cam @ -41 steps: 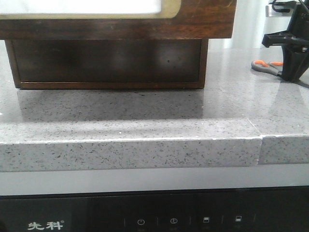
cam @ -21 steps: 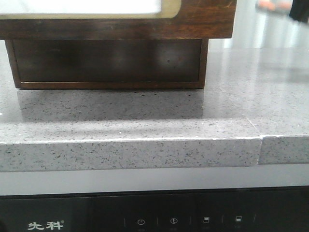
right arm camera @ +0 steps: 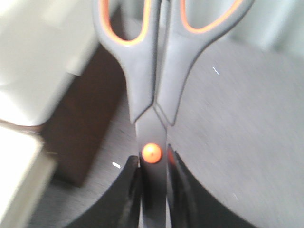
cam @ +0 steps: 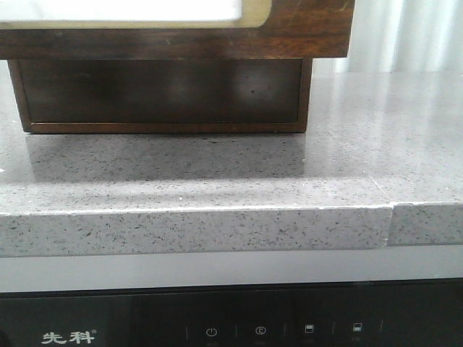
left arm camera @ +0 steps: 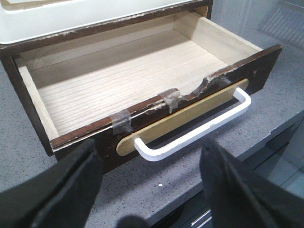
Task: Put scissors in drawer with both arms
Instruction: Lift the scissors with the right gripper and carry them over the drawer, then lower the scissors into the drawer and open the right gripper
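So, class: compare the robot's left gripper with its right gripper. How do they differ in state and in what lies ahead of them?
1. The left gripper is open and empty; the right gripper is shut on the scissors, near the orange pivot.
2. The left gripper faces the open drawer and its white handle; the right gripper hangs above the grey counter.
Both have dark fingers.

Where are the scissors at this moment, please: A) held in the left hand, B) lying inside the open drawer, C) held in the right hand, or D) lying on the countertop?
C: the right hand is shut on the scissors near the orange pivot, handles pointing away.
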